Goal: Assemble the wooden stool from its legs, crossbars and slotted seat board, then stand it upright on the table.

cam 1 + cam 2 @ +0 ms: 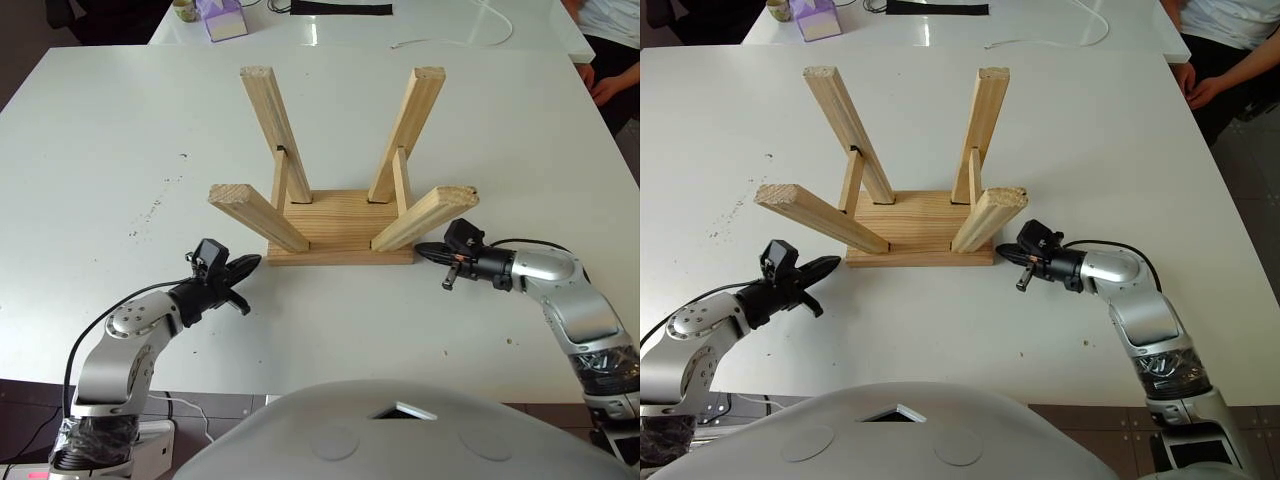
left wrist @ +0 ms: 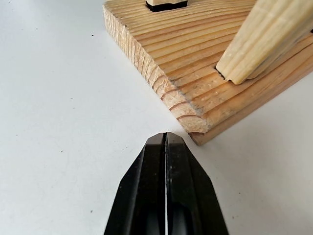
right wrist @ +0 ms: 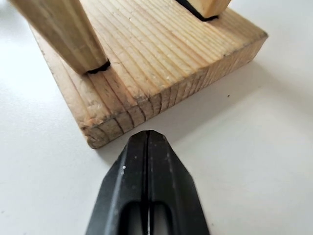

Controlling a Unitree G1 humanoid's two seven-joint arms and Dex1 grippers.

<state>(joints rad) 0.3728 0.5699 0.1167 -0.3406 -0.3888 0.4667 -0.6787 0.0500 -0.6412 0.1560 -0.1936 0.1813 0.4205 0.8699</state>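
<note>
The stool [image 1: 340, 200] is lying upside down on the white desk [image 1: 100, 150], with its seat board [image 1: 340, 257] resting flat on the surface and its four legs pointing up and splaying outward; the two legs on my side of the seat board [image 1: 258, 215] [image 1: 425, 217] are leaning toward me, while the two on the far side [image 1: 278, 120] [image 1: 408, 120] are leaning away; a thin slat is running between the near and far legs on each side, though I cannot tell how those slats are joined; I am holding my left gripper [image 1: 252, 263] low over the desk just beside the near left corner of the seat board, its fingers pressed together on nothing, the tip pointing at that corner and not touching it [image 2: 165, 142]; my right gripper [image 1: 422, 248] is hovering just beside the near right corner of the seat board, likewise closed and empty, with a narrow strip of desk showing between its tip and the wood [image 3: 146, 138]; a purple box [image 1: 222, 18] is sitting well beyond the seat board on the far desk.
</note>
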